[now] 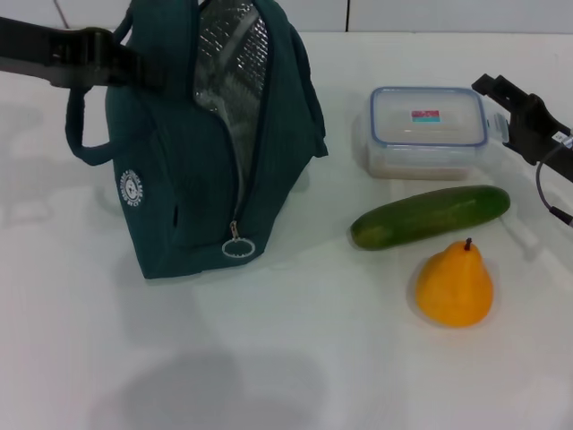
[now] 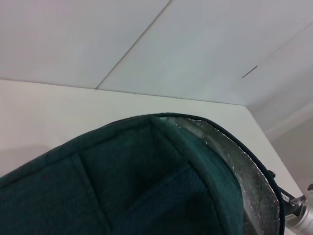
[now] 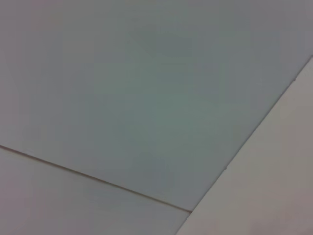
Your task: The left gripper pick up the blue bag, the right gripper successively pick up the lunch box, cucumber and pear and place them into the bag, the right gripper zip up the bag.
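The blue bag (image 1: 192, 170) stands upright on the white table at the left, its zipper undone and the silver lining showing. My left gripper (image 1: 134, 64) reaches in from the left at the bag's upper side and is shut on it; one loop handle (image 1: 79, 143) hangs free below. The left wrist view shows the bag's teal top (image 2: 137, 186) and foil rim from close by. The lunch box (image 1: 428, 130) lies right of the bag. In front of it lie the cucumber (image 1: 430, 217) and then the pear (image 1: 455, 285). My right gripper (image 1: 501, 94) hovers at the lunch box's right edge.
The ring zipper pull (image 1: 238, 247) hangs low on the bag's front. The white table (image 1: 295, 358) stretches bare toward the front. The right wrist view shows only pale wall panels and part of the white table.
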`<state>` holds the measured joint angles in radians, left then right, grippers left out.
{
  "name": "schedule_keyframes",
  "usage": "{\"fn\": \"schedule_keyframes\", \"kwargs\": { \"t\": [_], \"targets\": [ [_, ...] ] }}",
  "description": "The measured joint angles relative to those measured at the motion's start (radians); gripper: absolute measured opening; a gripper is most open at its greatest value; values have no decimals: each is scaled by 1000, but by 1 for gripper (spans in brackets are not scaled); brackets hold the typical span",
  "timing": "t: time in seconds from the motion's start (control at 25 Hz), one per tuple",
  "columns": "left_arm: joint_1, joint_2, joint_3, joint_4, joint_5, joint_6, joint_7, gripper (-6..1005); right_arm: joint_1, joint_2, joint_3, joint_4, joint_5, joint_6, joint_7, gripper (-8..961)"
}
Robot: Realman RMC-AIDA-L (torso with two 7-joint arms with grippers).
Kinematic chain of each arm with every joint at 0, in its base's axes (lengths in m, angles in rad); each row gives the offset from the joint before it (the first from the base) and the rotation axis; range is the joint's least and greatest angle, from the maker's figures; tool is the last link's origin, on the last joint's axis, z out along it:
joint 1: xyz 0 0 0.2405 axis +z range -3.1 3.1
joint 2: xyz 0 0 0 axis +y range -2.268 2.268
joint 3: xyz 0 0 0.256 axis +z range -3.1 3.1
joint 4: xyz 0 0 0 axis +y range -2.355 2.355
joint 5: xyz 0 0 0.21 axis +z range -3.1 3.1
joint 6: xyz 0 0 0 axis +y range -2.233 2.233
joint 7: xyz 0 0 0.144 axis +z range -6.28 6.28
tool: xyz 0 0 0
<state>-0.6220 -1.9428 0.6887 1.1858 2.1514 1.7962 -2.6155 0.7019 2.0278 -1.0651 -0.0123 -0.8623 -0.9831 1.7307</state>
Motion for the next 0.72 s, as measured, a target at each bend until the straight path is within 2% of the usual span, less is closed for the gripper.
{"fn": "schedule_keyframes", "kwargs": {
  "t": [0.72],
  "targets": [
    [-2, -8, 6, 11, 1, 2, 3, 42, 19, 0, -4, 12, -5, -13, 26, 813]
  ]
}}
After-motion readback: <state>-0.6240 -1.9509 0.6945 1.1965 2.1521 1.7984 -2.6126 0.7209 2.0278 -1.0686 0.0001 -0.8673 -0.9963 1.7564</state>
